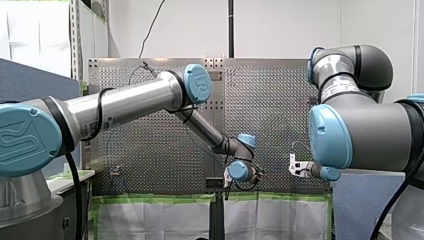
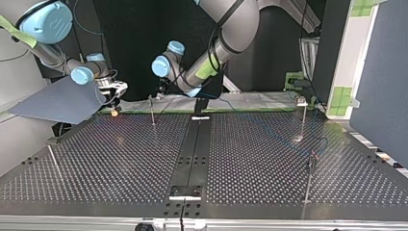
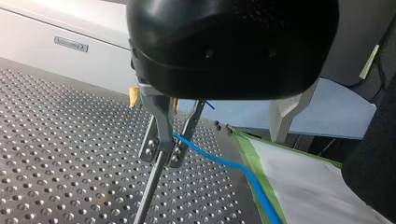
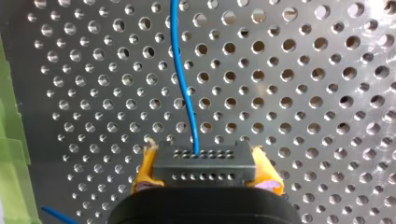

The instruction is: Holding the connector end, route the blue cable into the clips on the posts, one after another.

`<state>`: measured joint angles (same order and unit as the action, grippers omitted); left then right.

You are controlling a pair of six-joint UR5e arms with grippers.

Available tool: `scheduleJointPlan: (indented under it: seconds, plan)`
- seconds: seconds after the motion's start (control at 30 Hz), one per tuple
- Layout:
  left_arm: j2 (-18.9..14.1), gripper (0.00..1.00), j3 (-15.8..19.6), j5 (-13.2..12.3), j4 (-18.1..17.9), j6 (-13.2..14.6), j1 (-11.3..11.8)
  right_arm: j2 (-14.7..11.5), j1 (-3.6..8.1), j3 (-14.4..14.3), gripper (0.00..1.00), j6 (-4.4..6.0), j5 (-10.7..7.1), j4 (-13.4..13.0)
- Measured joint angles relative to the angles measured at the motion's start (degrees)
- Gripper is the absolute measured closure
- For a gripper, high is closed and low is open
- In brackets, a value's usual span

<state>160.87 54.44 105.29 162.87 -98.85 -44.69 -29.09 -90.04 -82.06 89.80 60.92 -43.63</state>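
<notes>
The blue cable (image 3: 219,161) runs between the two metal fingers of my left gripper (image 3: 168,156), which stands open right over the top of a thin post (image 3: 148,191). The cable touches the post's top near one fingertip. My right gripper (image 4: 203,182) has its yellow pads (image 4: 145,170) shut on the grey connector (image 4: 203,165), and the cable (image 4: 186,93) leaves the connector straight ahead over the perforated table (image 4: 303,93). In the top view my right gripper (image 2: 114,92) hangs at the far left and my left gripper (image 2: 159,92) beside the post (image 2: 152,109).
Three more posts stand on the table: one at the top view's far right (image 2: 304,118), one at the near right (image 2: 309,180), one leaning at the near left (image 2: 53,161). A grey sheet (image 2: 62,101) lies under my right arm. Green-taped white cloth (image 3: 308,186) borders the table's edge.
</notes>
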Motion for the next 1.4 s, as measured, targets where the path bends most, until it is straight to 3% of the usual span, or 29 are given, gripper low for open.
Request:
scheduleJointPlan:
  seconds: [0.57, 1.4]
  plan:
    - [-0.4, 0.0, 0.1, 0.7, 0.0, 0.7, 0.6, 0.0, 0.11, 0.0, 1.0, -0.2, 0.0, 0.3]
    - [-0.9, 0.0, 0.1, -1.8, -0.8, 3.3, -0.1, 0.0, 0.25, 0.3, 1.0, 0.17, 0.0, 0.6]
